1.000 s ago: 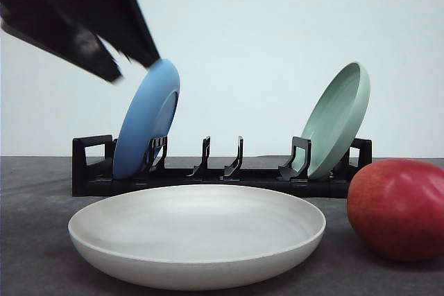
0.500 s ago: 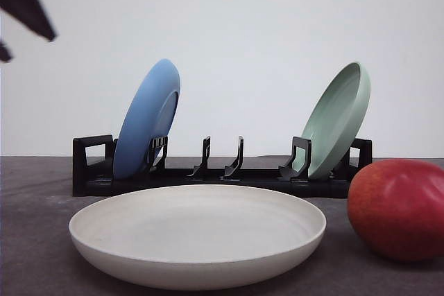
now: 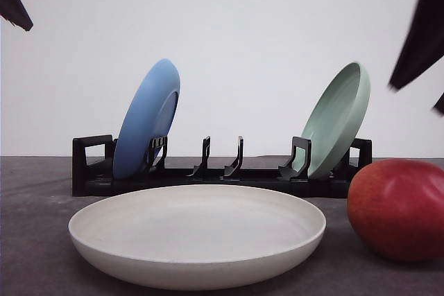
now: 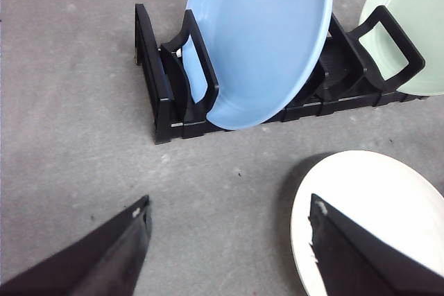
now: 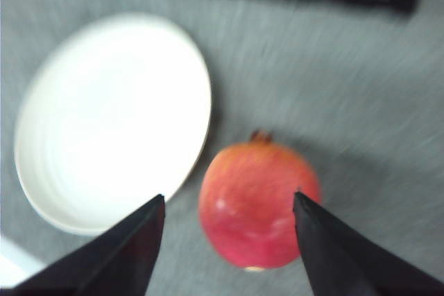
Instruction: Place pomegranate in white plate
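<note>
The right gripper (image 5: 225,240) hangs open above the pomegranate (image 5: 258,206), its fingers spread to either side of the fruit and not touching it. The pomegranate sits on the grey desk (image 3: 35,240) just right of the white plate (image 3: 197,235), which lies empty near the front. The left gripper (image 4: 229,240) is open too, high at the left, holding nothing. Judging by this, the grasp, the lift and the placing all remain.

Front camera sits low, near worktop (image 3: 41,240) level, facing forward, close to white plate (image 3: 198,235). Both wrist cameras look steeply down; all three views share that plate and the black rack (image 3: 222,171).
</note>
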### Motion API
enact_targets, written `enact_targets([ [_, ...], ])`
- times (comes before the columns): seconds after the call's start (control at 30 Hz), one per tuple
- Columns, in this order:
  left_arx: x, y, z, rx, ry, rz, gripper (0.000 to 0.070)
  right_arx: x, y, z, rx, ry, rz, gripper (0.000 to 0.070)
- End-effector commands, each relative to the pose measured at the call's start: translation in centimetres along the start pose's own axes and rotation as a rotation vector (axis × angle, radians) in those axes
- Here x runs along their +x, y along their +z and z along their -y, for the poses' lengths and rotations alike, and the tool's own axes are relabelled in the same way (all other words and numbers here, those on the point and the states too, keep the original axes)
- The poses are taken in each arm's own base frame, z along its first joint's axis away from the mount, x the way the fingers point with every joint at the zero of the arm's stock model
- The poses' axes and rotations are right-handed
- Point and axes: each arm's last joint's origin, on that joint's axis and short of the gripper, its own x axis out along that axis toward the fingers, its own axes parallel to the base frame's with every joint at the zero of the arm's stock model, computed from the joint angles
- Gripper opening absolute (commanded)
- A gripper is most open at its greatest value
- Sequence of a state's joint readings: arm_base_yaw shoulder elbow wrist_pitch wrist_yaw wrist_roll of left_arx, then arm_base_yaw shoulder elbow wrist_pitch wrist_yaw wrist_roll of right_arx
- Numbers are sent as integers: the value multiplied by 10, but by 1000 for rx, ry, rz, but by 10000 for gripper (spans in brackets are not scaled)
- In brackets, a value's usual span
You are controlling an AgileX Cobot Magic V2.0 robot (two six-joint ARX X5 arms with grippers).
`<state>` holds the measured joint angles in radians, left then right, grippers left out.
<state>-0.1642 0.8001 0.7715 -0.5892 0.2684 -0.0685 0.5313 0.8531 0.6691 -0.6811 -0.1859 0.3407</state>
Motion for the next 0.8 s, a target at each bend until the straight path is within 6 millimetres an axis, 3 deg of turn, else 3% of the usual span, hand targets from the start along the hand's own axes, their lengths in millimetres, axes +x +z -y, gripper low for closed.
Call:
enact_targets([
  [0.0, -2, 5, 1, 8, -9, 17, 434, 9, 8, -5, 5, -25, -37, 393],
  [0.03, -2, 5, 1, 8, -9, 17, 434, 14, 11, -7, -1, -45, -57, 408],
  [0.17, -1, 6, 1, 10, -9, 18, 434, 34, 19, -11, -19, -117, -119, 586],
  [0.23, -1, 6, 1, 11, -9, 18, 434, 42, 20, -10, -17, -134, -148, 626],
  [0.63, -1, 6, 1, 11, -9, 18, 433, 72, 15, -5, 14, -156, -296, 625],
  [0.77, -1, 6, 1, 11, -9, 19, 433, 77, 13, -3, 18, -168, -332, 577],
])
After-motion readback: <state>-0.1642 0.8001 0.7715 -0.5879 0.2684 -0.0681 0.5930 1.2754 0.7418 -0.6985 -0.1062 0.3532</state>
